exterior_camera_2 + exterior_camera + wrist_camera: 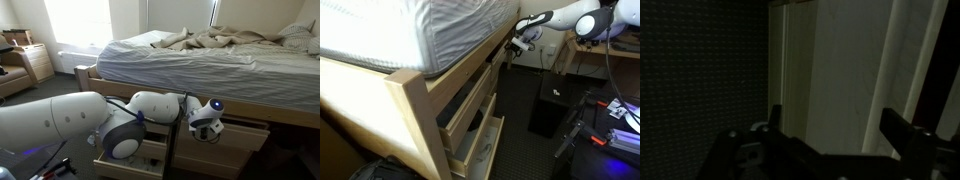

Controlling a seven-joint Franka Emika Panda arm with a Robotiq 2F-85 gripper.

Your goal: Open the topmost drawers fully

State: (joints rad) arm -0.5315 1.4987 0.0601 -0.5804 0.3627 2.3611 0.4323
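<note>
**Pincer at the top drawer row, jaws spread**

- In both exterior views, the pincer (523,42) (206,127) sits just under the side rail of the bed frame (412,105), level with the topmost drawers (468,110).
- In an exterior view, the white arm (582,20) comes in from 2 o'clock and the pincer is at its 9 o'clock end, close against the wood. We cannot tell whether it touches.
- In that view the top drawer nearest the camera stands partly out of the frame, showing a dark gap above its front. The drawer below it (480,148) juts out further.
- In an exterior view, the arm (60,125) fills the foreground from 8 o'clock. A pulled-out drawer (135,155) lies at 7 o'clock of the pincer, and a pale drawer front (242,135) at its 3 o'clock.
- The wrist view is dark. The pincer (835,135) is released, with its fingers (775,125) well apart and a pale wood panel (840,70) showing between them.
- A striped mattress (410,30) lies on the frame.
</note>
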